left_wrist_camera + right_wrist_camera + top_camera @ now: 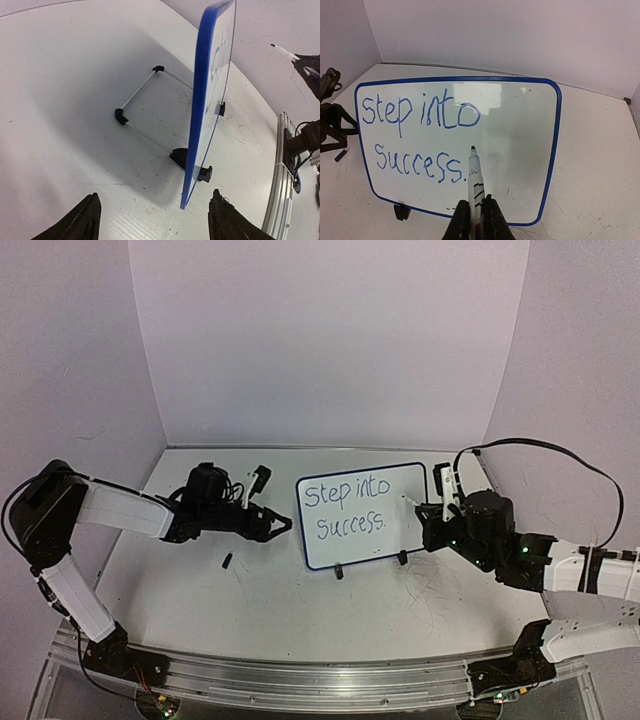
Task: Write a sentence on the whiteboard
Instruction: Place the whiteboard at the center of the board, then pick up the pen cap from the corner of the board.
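Observation:
The whiteboard (pixel 400 502) stands tilted on its feet mid-table, and its blue frame edge (pixel 202 100) faces the left wrist camera. The sentence (pixel 345 510) "Step into success." fills two blue lines (pixel 420 135). My right gripper (pixel 476 220) is shut on a white marker (pixel 475 180), at mid-height by the board's right side. The marker's tip is above and to the right of the final period; I cannot tell whether it touches. My left gripper (pixel 155 225) is open at the board's left edge (pixel 278 526), the lower corner just ahead between its fingers, untouched.
A small black cap-like piece (pixel 227 561) lies on the table in front of the left gripper. The board's wire stand (pixel 145 90) reaches back behind it. Walls close in on three sides, and an aluminium rail (pixel 320 680) runs along the near edge.

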You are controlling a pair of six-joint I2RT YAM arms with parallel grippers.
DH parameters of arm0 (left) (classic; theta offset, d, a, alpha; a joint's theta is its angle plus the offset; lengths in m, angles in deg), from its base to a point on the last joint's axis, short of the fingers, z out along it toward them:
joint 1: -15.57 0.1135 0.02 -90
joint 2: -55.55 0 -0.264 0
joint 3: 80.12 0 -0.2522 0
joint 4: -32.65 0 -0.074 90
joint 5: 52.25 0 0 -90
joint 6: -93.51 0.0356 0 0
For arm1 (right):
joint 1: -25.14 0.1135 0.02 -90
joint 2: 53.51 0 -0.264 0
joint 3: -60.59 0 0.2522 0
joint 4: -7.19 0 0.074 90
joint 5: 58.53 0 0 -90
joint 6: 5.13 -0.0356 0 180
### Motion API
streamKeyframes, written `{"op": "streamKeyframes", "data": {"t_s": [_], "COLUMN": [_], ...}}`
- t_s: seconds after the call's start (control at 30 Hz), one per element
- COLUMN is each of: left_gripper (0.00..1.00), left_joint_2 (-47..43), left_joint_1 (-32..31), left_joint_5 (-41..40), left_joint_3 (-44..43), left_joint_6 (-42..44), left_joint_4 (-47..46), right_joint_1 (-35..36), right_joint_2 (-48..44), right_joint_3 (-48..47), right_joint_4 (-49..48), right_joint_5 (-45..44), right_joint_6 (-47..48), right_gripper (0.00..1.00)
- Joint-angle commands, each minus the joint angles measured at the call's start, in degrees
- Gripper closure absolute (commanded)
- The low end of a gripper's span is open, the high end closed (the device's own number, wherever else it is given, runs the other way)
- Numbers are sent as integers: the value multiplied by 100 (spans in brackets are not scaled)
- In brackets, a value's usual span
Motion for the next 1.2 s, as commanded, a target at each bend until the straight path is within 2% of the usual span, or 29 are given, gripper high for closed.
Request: {"op": "streamKeyframes", "data": {"t_s": [0.0,0.13,0.23,0.53,0.8,1.03,1.17], "left_gripper": [27,31,34,44,45,64,83], "left_joint_2": [-777,-980,-925,-477,-359,145,-27], "left_joint_1": [29,29,29,27,29,29,25], "left_joint_5": [-1254,-2108,-2399,-2805,-3271,-3350,-3487], "left_joint_3": [177,55,-25,-101,-85,-317,-208], "left_joint_6": [-610,-1098,-1214,-1216,-1154,-978,-836], "left_joint_4": [1542,3122,3863,4129,4144,4129,4019], "right_joint_1": [-20,-21,-16,-20,-22,-22,-20], "right_joint_2": [32,65,177,131,135,49,37], "right_joint_3": [-187,-263,-406,-543,-530,-615,-653], "right_joint_4": [-123,-114,-57,11,79,175,176], "right_joint_5": [-58,108,190,182,176,65,269], "right_joint_6": [356,560,621,631,590,660,790], "right_gripper": [100,100,100,100,100,100,100]}}
